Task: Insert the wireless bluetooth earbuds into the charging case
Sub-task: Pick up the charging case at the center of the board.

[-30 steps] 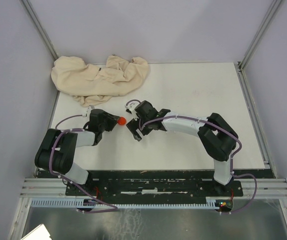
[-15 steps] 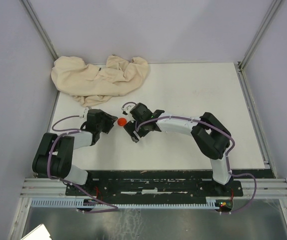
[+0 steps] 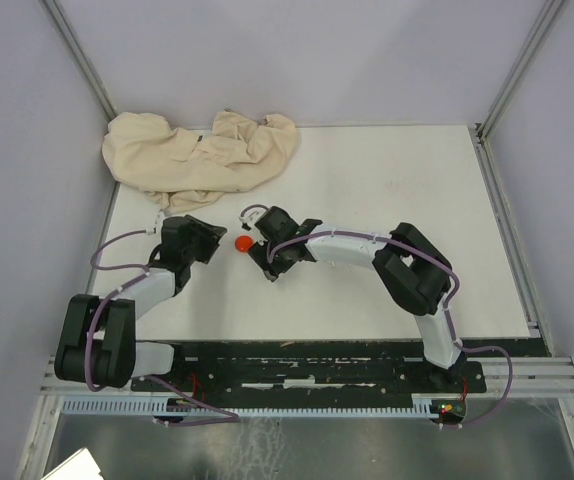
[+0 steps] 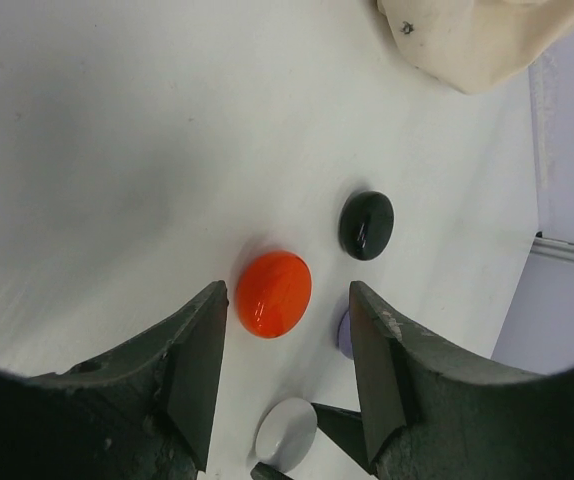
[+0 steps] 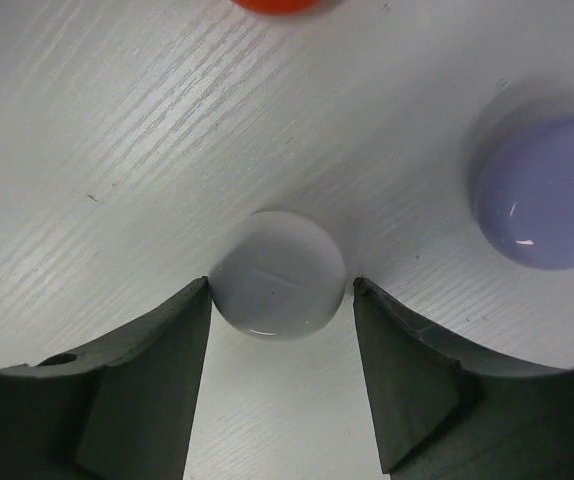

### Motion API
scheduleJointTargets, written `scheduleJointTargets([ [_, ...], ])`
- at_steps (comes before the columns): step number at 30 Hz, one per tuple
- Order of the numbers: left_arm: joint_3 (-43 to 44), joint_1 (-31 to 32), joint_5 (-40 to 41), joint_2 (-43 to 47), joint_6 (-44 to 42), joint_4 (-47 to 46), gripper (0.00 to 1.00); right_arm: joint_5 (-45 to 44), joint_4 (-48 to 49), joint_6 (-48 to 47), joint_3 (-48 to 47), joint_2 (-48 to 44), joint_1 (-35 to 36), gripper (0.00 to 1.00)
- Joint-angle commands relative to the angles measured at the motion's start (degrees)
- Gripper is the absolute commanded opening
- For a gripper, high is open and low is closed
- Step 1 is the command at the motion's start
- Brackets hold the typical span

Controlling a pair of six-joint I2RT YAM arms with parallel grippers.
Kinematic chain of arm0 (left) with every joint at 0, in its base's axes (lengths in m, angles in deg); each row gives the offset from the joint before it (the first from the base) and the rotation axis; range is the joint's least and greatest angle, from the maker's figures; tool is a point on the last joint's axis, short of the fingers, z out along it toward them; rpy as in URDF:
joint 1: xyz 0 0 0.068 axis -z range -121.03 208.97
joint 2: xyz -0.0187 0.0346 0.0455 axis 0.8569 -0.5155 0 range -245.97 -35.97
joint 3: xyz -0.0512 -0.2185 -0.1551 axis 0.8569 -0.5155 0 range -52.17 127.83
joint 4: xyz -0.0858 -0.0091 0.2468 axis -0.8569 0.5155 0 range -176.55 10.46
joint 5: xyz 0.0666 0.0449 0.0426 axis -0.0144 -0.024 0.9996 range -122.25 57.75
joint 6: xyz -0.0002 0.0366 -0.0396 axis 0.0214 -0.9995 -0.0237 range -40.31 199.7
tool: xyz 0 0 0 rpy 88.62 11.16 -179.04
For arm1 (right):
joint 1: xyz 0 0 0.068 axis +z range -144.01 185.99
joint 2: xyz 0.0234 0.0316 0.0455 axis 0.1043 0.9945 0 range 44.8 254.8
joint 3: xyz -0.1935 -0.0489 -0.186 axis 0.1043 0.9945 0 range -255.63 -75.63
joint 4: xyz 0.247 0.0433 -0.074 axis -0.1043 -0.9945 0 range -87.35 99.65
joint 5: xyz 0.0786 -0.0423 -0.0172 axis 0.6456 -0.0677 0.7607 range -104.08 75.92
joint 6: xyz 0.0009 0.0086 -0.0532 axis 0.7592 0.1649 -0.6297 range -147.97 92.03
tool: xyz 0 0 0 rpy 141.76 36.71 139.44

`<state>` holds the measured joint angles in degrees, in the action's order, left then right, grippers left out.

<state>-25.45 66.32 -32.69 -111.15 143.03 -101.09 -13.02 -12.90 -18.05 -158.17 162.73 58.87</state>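
Let go of red disc [image 3: 244, 243] with left gripper [image 3: 212, 245] within the last second. Was clamped on it a second back, now backed off to the left of it and apart from it. Jaws spread, nothing held. Red disc left lying on table [image 3: 397, 200], same spot.

Brought right gripper [image 5: 282, 288] a touch closer to red disc from the opposite side and narrowed its jaws. Now closing around white disc [image 5: 279, 262], not yet pinching it. Still flat on table, not lifted.

White disc near red disc, apart from it. Purple disc [image 5: 542, 195] likewise near and apart. Black disc [image 4: 366, 225] near red disc, on the side toward cloth [image 3: 202, 155]. Cloth itself well apart from red disc, unmoved.

Reads as a switch from red disc to white disc, probably to lift or open it next; judgement only. No earbuds visible in any view, and cannot tell whether any sit inside the discs. No open case seen either, so insertion judged not started.

No brand, label or readable writing on discs, cloth or arms. Only a faint line across top of white disc, not lettering.
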Motion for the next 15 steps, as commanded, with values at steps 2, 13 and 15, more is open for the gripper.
scheduleJointTargets([
  [2,-0.3,-1.0,-1.1,2.2,-2.5,0.7,0.58,-1.6,-1.4,-1.0,-2.1,0.9,0.5,0.63],
  [13,1.9,-1.4,-8.5,1.0,-5.0,-1.4,0.57,-2.1,5.0,-6.6,3.7,-5.5,0.0,0.33],
  [15,5.0,-1.4,-14.4,-1.3,-6.9,-2.0,0.57,1.1,8.2,-8.2,6.7,-10.1,-1.1,0.31],
])
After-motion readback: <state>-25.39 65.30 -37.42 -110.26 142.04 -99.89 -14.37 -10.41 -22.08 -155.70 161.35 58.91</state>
